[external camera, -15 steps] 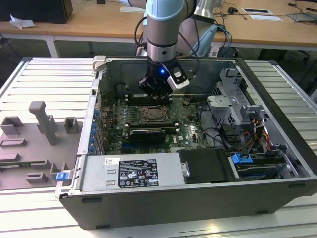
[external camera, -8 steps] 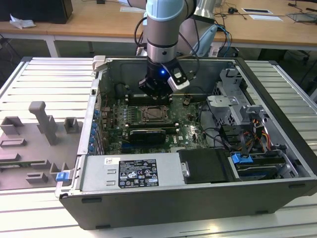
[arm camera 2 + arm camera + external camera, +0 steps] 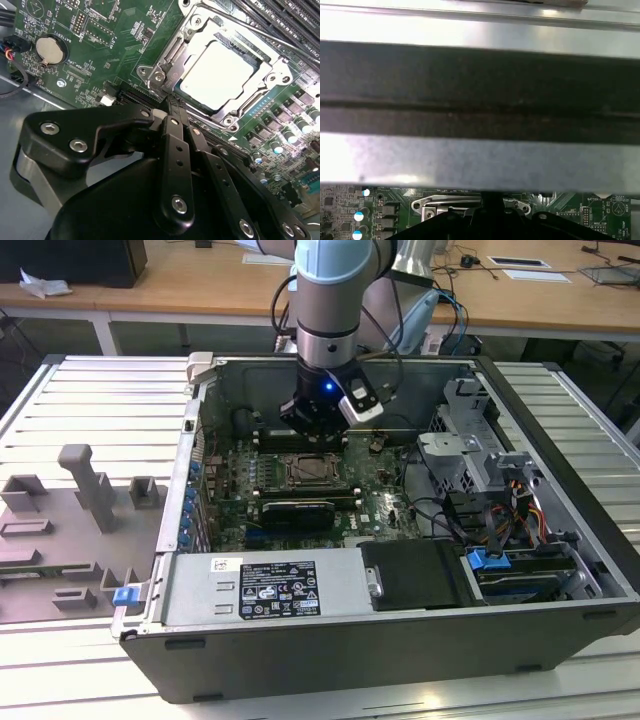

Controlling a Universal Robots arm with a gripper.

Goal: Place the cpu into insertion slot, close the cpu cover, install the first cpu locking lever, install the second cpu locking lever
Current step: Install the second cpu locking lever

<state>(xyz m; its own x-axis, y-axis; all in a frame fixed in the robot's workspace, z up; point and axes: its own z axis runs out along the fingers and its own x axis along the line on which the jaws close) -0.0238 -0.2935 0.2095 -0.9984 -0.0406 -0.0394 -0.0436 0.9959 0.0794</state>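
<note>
pincer (image 3: 172,107) tips hidden behind its own linkage, cpu cover (image 3: 227,60) cut off by frame edge

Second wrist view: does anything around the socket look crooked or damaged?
Nothing stands out. The cpu lies flat and square in the insertion slot, with the cpu cover down around it and no visible damage.

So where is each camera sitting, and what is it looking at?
Exterior view: off the arm, above and in front of the open computer case, looking down into it; the arm and gripper show.
Second wrist view: on the arm, looking along the black gripper at the cpu lying under the closed cpu cover.
First wrist view: on the arm, facing the case's metal wall; the gripper's dark top shows.
All three share the green board.
</note>
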